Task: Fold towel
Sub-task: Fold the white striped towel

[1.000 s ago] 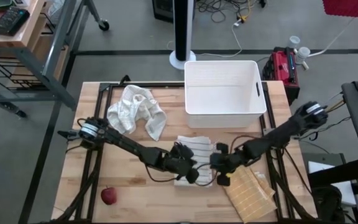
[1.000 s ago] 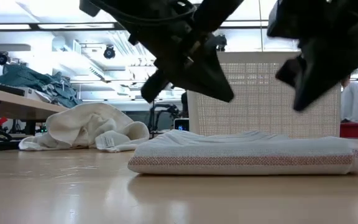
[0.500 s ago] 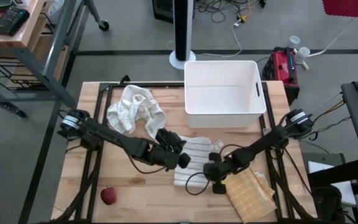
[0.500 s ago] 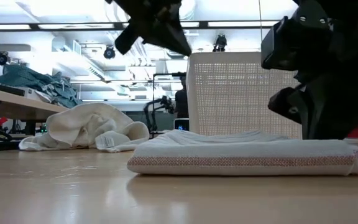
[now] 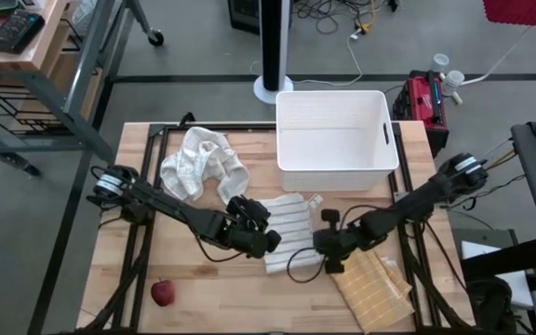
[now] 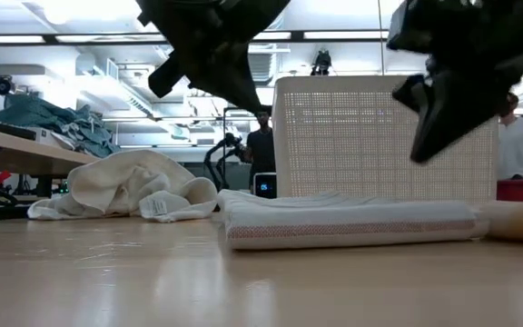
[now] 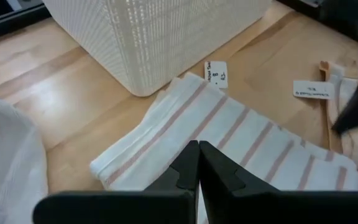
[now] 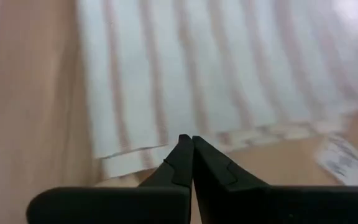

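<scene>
Lying flat near the middle of the pale wooden table is a folded white towel with thin reddish stripes, sitting just in front of the white plastic bin; the left gripper is hovering over the towel's left edge with its fingers pressed together and pinching nothing; the right gripper is hovering at the towel's right edge, fingers likewise pressed together and empty. Resting elsewhere are a crumpled cream cloth at the back left, a tan folded cloth at the front right, and a small red apple at the front left.
</scene>
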Controlling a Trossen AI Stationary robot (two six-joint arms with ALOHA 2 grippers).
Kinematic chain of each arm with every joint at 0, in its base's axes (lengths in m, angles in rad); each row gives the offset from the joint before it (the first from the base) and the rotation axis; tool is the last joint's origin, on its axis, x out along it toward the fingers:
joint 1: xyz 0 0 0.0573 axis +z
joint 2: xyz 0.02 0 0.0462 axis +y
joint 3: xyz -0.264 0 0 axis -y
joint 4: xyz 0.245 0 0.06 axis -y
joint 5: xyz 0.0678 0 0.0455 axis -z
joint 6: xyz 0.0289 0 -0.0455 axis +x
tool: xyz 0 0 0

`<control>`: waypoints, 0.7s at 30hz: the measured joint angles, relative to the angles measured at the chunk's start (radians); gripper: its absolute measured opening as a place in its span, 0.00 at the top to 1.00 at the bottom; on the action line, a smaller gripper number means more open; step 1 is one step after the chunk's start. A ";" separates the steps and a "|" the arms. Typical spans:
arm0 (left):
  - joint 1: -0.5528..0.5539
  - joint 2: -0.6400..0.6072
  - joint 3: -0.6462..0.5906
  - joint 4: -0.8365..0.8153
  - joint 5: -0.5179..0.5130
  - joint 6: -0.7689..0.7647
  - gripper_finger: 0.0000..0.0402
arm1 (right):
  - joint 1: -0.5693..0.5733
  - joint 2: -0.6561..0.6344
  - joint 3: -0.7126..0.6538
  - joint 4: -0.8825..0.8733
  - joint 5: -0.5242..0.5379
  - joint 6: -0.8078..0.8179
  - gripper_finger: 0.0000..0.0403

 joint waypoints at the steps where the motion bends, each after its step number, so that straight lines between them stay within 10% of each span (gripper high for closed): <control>1: -0.002 0.000 -0.004 0.001 0.003 0.000 1.00 | 0.000 -0.026 0.000 -0.020 0.015 0.024 1.00; 21: 0.089 0.005 -0.393 0.525 0.206 0.029 1.00 | -0.217 0.070 -0.001 -0.066 -0.050 0.197 1.00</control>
